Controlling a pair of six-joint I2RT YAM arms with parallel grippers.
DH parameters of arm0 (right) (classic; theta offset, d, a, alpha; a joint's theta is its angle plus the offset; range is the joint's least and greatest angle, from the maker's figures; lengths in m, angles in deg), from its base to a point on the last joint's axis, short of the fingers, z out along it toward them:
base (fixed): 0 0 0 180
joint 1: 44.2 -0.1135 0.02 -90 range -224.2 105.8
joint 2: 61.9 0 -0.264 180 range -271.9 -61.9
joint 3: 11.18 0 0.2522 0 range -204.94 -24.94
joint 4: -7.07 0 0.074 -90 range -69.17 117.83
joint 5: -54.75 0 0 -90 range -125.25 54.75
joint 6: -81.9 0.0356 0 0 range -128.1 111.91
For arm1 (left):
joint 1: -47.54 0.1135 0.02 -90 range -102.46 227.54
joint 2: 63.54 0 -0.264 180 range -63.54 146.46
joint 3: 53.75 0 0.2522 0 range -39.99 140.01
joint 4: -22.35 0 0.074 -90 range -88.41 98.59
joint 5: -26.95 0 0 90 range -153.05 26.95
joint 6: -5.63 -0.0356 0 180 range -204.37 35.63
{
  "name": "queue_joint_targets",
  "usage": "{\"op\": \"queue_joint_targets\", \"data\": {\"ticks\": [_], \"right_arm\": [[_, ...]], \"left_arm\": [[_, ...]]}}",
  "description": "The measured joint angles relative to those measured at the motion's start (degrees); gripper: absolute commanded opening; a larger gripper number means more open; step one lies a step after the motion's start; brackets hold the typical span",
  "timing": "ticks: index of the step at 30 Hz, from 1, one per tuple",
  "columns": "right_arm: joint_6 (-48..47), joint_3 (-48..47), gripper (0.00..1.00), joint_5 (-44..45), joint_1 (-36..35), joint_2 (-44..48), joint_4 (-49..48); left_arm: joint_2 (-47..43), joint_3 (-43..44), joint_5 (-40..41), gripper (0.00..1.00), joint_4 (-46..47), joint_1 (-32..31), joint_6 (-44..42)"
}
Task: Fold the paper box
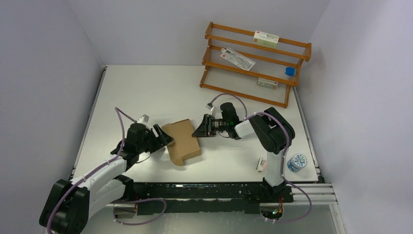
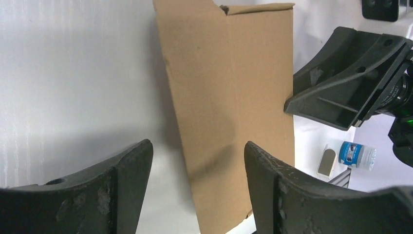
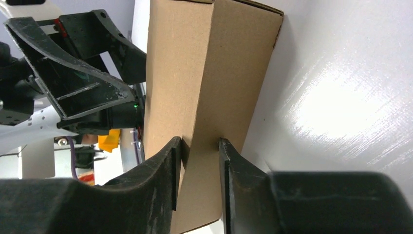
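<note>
matt cardbd box (image 1: 182,141), glossy table (image 1: 146,92)

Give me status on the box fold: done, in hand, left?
Done: the paper box is creased into a loose sleeve. In hand: right claw pinches one edge; left claw stands open around the opposite end, not gripping. Left: squaring it up and closing the ends, which look open.

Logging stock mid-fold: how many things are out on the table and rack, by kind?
Paper box: 1
Wooden rack: 1
Packets on rack: 3
Small blue item on rack: 1
Blue-white tub: 1
Small white piece: 1
Total: 8
</note>
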Motion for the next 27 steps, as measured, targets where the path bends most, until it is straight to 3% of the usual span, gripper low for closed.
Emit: {"op": "queue_joint_targets", "data": {"ticks": [15,23,27], "right_arm": [[10.2,5.6,0.26,-8.1,6.8,-5.7,-19.3],[9.1,5.5,0.27,-7.9,8.0,-7.3,-16.9],[7.3,5.0,0.28,-7.9,7.9,-6.8,-14.4]], "left_arm": [[-5.0,-0.4,-5.6,0.75,1.7,0.0,2.4],[-12.9,-0.5,-1.0,0.62,-0.2,0.0,3.9],[-10.3,-2.0,-0.7,0.61,1.7,0.0,4.8]]}}
